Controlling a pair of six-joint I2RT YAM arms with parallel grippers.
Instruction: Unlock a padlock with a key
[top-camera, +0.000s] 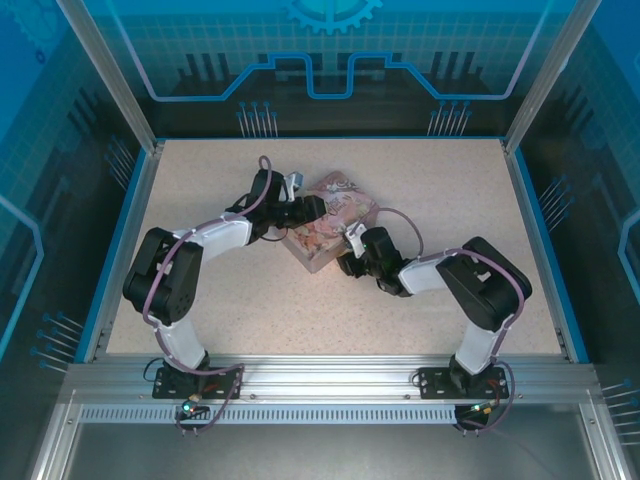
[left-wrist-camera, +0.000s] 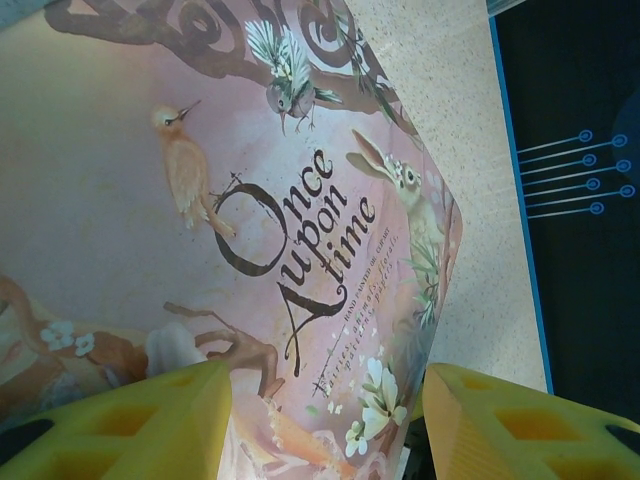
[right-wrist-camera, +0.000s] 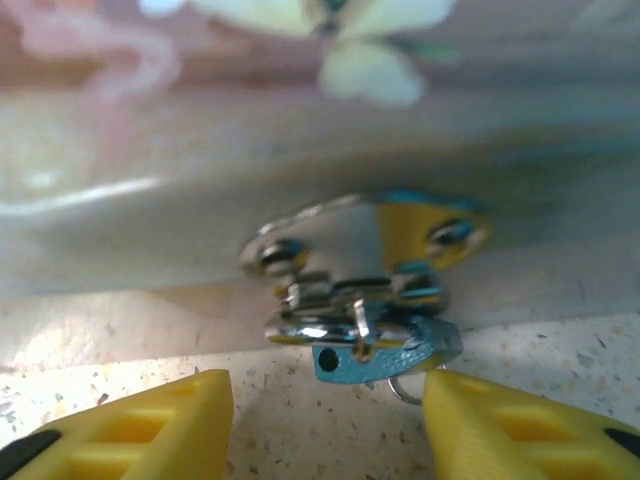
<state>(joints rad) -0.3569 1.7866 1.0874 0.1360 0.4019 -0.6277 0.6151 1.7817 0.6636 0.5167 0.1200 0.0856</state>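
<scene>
Padlock (right-wrist-camera: 385, 358) — small, blue-bodied. Hangs low from a silvery hasp (right-wrist-camera: 350, 250) on the side wall of the pink tin (right-wrist-camera: 200, 150), body just above the speckled table (right-wrist-camera: 300, 435). Sits dead ahead of the right gripper (right-wrist-camera: 328, 395), a little beyond the tips of its yellow fingers (right-wrist-camera: 150, 425) and within the gap between them. Touches neither. Lies closer to the finger on the right of the wrist view than to the other. Carries a thin wire ring (right-wrist-camera: 405, 388) under its body, near that finger's tip. Bright metal across the lock's top too blurred to call — cannot tell shackle from key.

Right gripper: jaws apart, nothing held, tips low over the table.

Seen from above: right gripper close against the near right side of the tin, wrist angled in toward it. Left gripper (top-camera: 300, 212) at the opposite, far-left side, with the tin between the two tools.

Left wrist view: lid (left-wrist-camera: 150, 250) spread out ahead of the left gripper, with painted birds, a hare and the words "Once upon a time". Fingers spread. One overlapping the lid's near edge, the other just off the tin's corner with a dark sliver between. Jaws apart, no squeeze on the tin to be seen. Bare table beyond the lid, off to the right of that tool.
</scene>
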